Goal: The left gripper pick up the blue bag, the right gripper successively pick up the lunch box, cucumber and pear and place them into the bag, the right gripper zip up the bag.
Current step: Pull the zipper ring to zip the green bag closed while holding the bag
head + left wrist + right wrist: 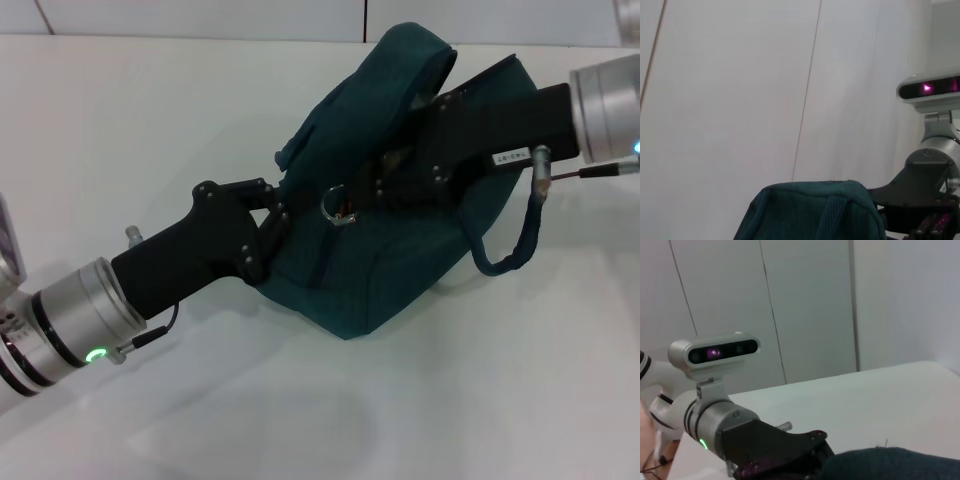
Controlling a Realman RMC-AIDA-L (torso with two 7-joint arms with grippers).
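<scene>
Between the two grippers, on the white desk [150,110], sits the blue bag [370,270], a bulging dark teal fabric shape with a ribbed weave and a rope-like handle [510,250] drooping off its side under the right gripper's wrist. Bare smooth desk spreads wide around the bag, toward the robot and out past the left gripper, up to a pale panelled wall [805,305]. The left gripper [268,222], matte black with screws on a silver cylindrical wrist, presses against the bag's near end, its fingers clamped on the fabric there. The right gripper [385,185], black with a small white label, lies across the bag's top along the zipper line, fingertips just beside the metal ring pull [335,208]; whether its fingers are parted or closed I cannot tell, nor whether they hold the ring
</scene>
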